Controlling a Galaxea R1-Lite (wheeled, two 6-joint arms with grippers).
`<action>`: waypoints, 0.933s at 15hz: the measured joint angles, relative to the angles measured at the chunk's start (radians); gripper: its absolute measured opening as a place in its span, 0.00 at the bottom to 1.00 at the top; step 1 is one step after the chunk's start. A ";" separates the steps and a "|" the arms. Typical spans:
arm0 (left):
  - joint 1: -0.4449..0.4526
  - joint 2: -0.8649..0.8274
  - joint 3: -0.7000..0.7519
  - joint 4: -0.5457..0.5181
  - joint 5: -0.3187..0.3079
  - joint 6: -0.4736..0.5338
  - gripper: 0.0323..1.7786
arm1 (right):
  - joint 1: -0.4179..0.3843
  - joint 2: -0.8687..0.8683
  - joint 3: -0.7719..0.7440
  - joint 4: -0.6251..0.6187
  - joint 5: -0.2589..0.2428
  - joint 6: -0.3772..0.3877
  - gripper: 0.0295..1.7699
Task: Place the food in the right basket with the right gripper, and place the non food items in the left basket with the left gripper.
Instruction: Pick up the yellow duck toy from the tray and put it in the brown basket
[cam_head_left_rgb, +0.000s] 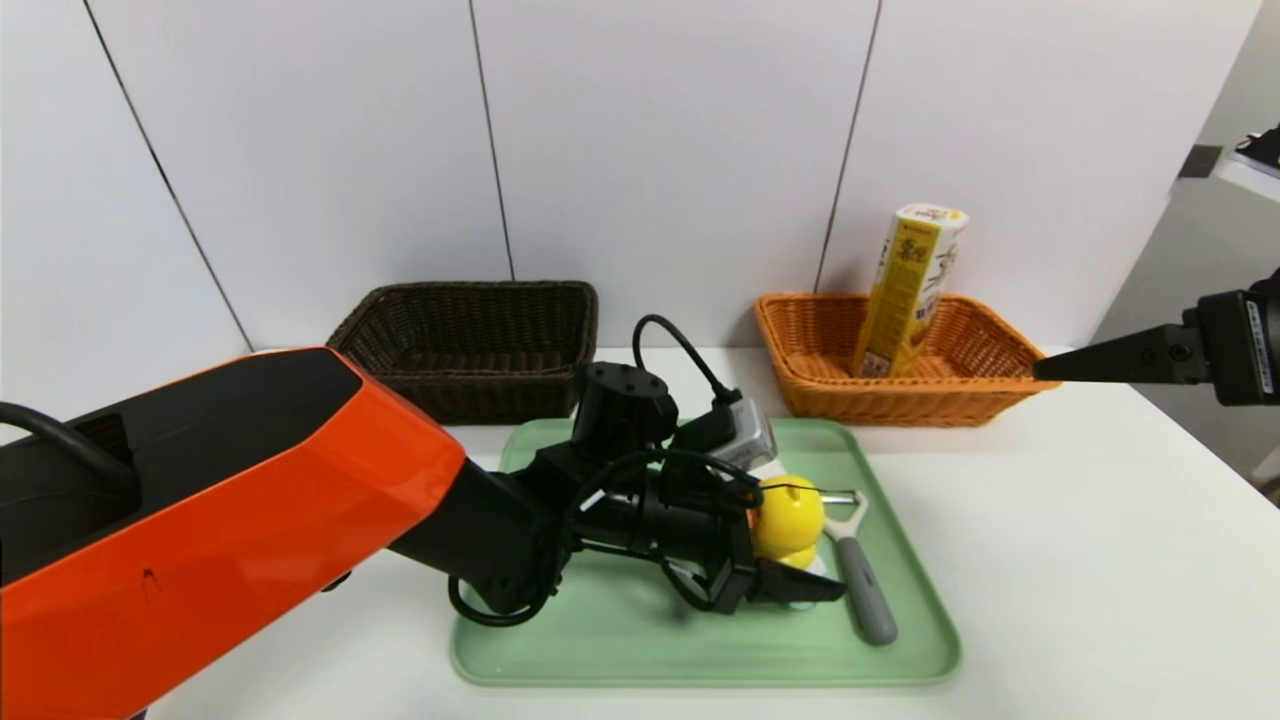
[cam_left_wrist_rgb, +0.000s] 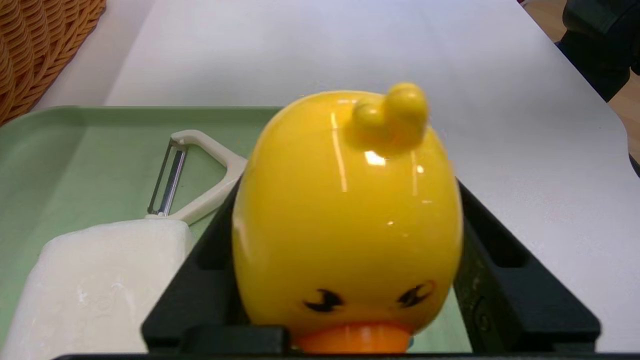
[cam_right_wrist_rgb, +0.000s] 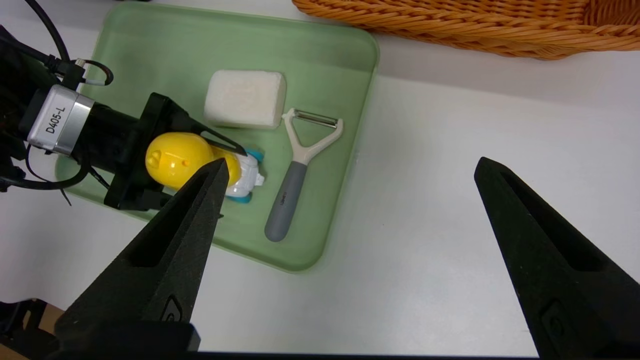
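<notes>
A yellow duck toy (cam_head_left_rgb: 788, 515) (cam_left_wrist_rgb: 345, 215) (cam_right_wrist_rgb: 175, 159) with a white and blue base lies on the green tray (cam_head_left_rgb: 620, 640). My left gripper (cam_head_left_rgb: 800, 545) (cam_left_wrist_rgb: 350, 187) is shut on the duck, one black finger pressed to each side of its head. Beside it lie a grey-handled peeler (cam_head_left_rgb: 860, 575) (cam_right_wrist_rgb: 295, 180) and a white block (cam_right_wrist_rgb: 245, 99) (cam_left_wrist_rgb: 95, 285). The dark brown left basket (cam_head_left_rgb: 470, 350) stands behind the tray. In the orange right basket (cam_head_left_rgb: 900, 400) leans a tall yellow carton (cam_head_left_rgb: 910, 290). My right gripper (cam_head_left_rgb: 1045, 370) (cam_right_wrist_rgb: 350, 162) hangs open above the table right of the tray, holding nothing.
White wall panels rise right behind both baskets. The white tabletop (cam_head_left_rgb: 1080, 560) stretches to the right of the tray, with its edge at the far right. My orange left arm (cam_head_left_rgb: 230, 520) crosses the near left of the table.
</notes>
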 joint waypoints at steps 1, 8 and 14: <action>0.000 0.000 -0.001 0.000 0.000 -0.001 0.50 | 0.000 0.000 0.000 0.000 0.000 0.000 0.96; 0.000 -0.003 -0.003 -0.002 0.000 -0.001 0.18 | -0.001 0.000 0.001 0.001 0.002 0.000 0.96; 0.000 -0.038 0.000 -0.002 0.002 -0.013 0.18 | -0.001 0.000 0.002 0.001 0.000 0.001 0.96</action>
